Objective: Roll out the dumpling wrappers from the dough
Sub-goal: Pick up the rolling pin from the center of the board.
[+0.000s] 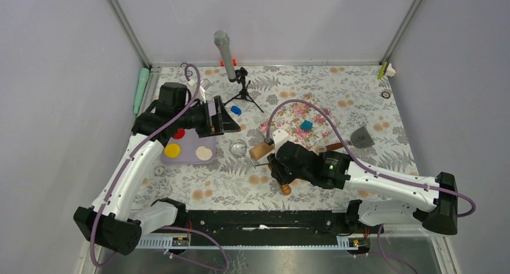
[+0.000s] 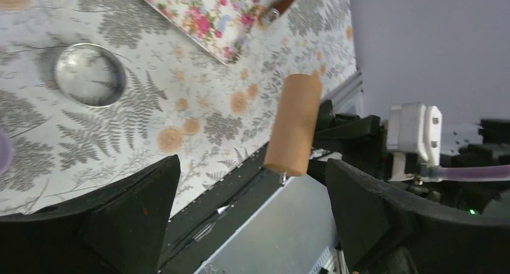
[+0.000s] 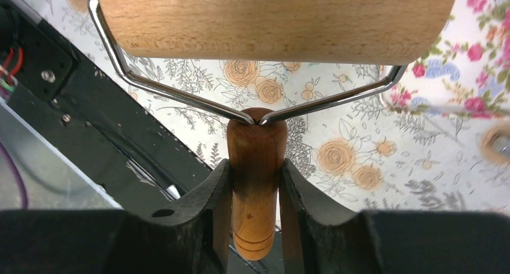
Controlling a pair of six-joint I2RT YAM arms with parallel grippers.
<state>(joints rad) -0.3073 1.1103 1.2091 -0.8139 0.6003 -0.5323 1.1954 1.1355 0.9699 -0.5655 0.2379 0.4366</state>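
Since you're clamping the R gripper [image 3: 255,190] on the roller [image 3: 272,23] by its turned wood handle, the smooth drum on its wire yoke is hanging just short of the floral mat [image 1: 287,113]. On that mat the dough [image 1: 307,125] is sitting as a small blue lump, not yet flattened. The L gripper [image 2: 252,202] is hovering open & empty, prob. on its way to take the roller.

Microphone [image 1: 225,54], metal ring [image 1: 238,147], purple tray [image 1: 191,144], grey scraper [image 1: 362,138]
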